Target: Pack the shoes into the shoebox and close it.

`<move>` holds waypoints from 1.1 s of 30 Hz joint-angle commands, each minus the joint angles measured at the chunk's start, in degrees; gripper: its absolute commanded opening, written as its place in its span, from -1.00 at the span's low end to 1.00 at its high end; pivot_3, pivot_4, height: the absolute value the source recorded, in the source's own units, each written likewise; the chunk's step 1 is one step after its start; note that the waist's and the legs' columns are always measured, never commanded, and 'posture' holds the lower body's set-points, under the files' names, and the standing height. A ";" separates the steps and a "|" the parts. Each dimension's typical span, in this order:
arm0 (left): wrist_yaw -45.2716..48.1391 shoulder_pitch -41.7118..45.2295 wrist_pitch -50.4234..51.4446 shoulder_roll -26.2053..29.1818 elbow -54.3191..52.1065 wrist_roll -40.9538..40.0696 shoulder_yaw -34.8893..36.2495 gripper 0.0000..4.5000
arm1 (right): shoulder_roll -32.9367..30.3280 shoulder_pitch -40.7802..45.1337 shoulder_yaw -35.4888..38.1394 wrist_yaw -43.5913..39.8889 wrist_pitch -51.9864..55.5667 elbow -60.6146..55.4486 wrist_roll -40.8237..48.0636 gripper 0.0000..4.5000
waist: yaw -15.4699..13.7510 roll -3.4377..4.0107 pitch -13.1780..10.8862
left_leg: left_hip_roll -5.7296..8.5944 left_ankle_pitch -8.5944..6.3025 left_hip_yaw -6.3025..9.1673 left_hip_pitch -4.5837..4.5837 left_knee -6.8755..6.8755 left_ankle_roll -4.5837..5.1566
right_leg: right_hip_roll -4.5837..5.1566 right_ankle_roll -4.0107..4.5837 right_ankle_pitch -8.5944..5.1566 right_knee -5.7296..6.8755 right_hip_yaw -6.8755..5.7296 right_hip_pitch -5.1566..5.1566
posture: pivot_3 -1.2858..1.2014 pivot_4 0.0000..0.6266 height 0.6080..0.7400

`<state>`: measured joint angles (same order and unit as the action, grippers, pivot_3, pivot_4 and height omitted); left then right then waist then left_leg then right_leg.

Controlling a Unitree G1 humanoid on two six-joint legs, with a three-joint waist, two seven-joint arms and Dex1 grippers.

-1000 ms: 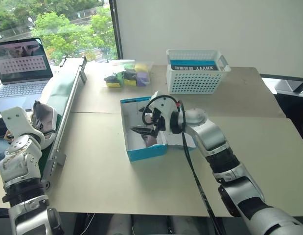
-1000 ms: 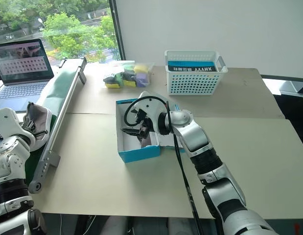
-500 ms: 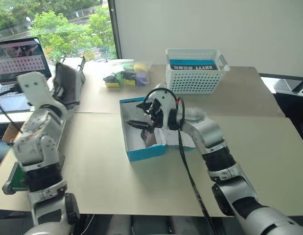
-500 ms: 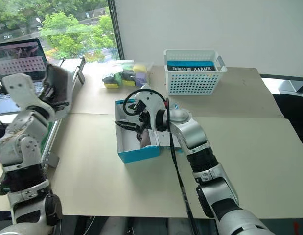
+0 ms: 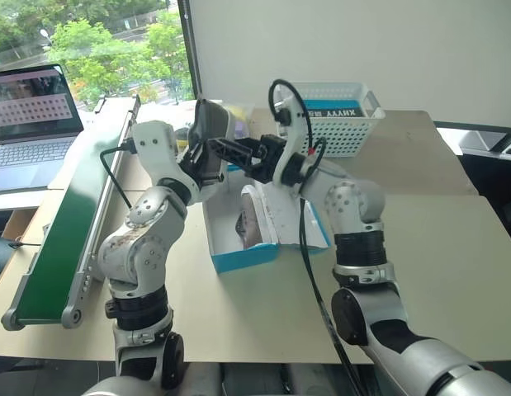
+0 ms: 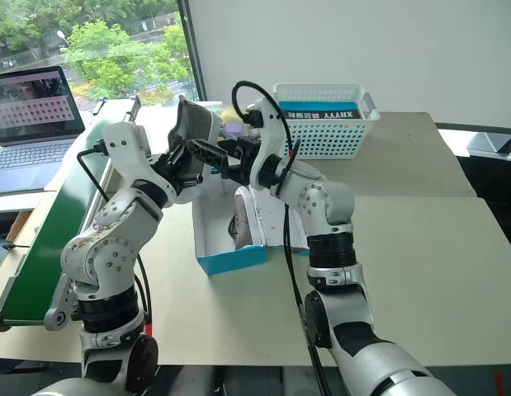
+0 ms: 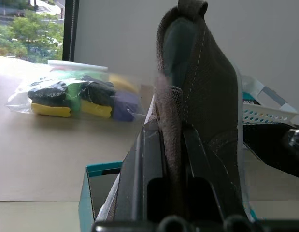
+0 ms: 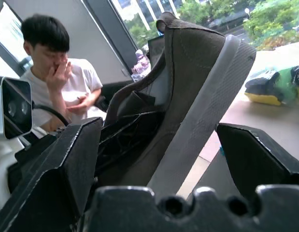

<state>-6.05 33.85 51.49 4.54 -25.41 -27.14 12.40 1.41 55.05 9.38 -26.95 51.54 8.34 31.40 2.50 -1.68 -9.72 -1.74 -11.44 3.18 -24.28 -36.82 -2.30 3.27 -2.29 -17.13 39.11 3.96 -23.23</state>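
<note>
One grey shoe (image 5: 209, 134) with a white sole hangs tilted over the far left corner of the shoebox (image 5: 238, 257). My left gripper (image 7: 171, 145) is shut on its collar. My right gripper (image 5: 224, 148) is open, and its two black fingers (image 8: 67, 159) stand wide on either side of that shoe's heel and sole, without clamping it. The other shoe (image 5: 253, 219) lies on its side inside the teal box, against the right wall. The box's lid (image 5: 313, 233) lies open to the right.
A white lattice basket (image 5: 331, 125) stands behind the box, with a clear bag of small coloured items (image 7: 77, 94) to its left. A long green belt (image 5: 69, 219) runs along the table's left edge, with a laptop (image 5: 34, 115) beyond it. A person (image 8: 62, 92) sits at the left.
My left arm has swung the shoe from over the green belt rightward and up to above the box. My right gripper has risen out of the box and rolled to flank the shoe.
</note>
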 commanded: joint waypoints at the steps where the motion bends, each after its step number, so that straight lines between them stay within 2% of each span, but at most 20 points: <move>1: 1.16 1.69 0.02 -1.12 -3.75 -2.65 -1.11 -1.00 | 0.75 2.56 2.60 2.59 1.99 -2.38 4.65 1.00 | 0.03 0.00 0.00 | 0.01 0.00 -0.01 -0.01 0.00 0.00 | 0.01 0.00 0.00 -0.02 0.00 0.01 | 0.03 -0.52 1.00; 11: 1.47 3.56 0.24 1.44 -2.97 -3.23 0.54 -1.00 | -1.01 2.11 2.13 4.48 1.59 -0.49 4.89 1.00 | 0.05 0.00 0.00 | 0.01 0.00 -0.02 -0.01 0.00 0.00 | -0.02 0.00 0.00 -0.05 0.00 0.01 | 0.03 -0.52 1.00; 19: 0.16 3.80 1.85 0.00 -4.46 -4.61 -0.53 -1.00 | -0.38 2.57 3.78 5.68 1.61 0.97 6.33 1.00 | 0.05 0.00 0.00 | 0.01 0.00 -0.03 -0.03 0.01 0.01 | -0.01 0.00 0.00 -0.09 0.00 0.02 | 0.03 -0.52 1.00; 24: -0.91 3.81 3.07 -1.02 -5.53 -5.59 -0.41 -1.00 | -0.91 2.55 3.23 4.81 0.46 1.26 6.74 0.37 | 0.08 0.00 0.00 | 0.00 0.00 -0.02 -0.02 0.01 0.00 | -0.02 0.00 0.00 -0.09 0.00 0.02 | 0.03 -0.52 1.00; 30: -1.81 3.54 4.80 -1.21 -6.34 -6.81 0.74 -1.00 | -0.68 2.87 3.98 5.52 -0.99 1.94 7.25 -0.56 | 0.08 0.00 0.00 | 0.00 0.00 -0.03 -0.02 0.01 0.01 | -0.02 0.00 0.00 -0.10 0.00 0.02 | 0.03 -0.52 1.00; 32: -1.96 3.27 5.49 -1.20 -6.58 -7.48 1.28 -1.00 | -0.70 2.95 4.00 5.53 -1.29 2.10 7.31 -0.77 | 0.06 0.00 0.00 | 0.01 0.00 -0.03 -0.02 0.01 0.01 | -0.02 0.00 0.00 -0.10 0.00 0.02 | 0.03 -0.52 1.00; 33: -2.00 3.03 5.86 -0.99 -6.78 -7.60 1.42 -1.00 | -0.71 2.99 3.99 5.59 -1.44 2.20 7.24 -0.81 | 0.05 0.00 0.00 | 0.01 0.00 -0.03 -0.03 0.01 0.01 | -0.02 0.00 0.00 -0.10 0.00 0.02 | 0.03 -0.52 1.00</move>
<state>-8.31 36.16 56.78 3.22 -28.49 -33.05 13.24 1.03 55.96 12.29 -21.21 52.81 11.80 37.35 2.55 -1.68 -9.72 -1.73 -11.44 3.15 -24.31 -36.81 -2.30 3.26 -2.29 -17.13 39.01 3.97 -23.21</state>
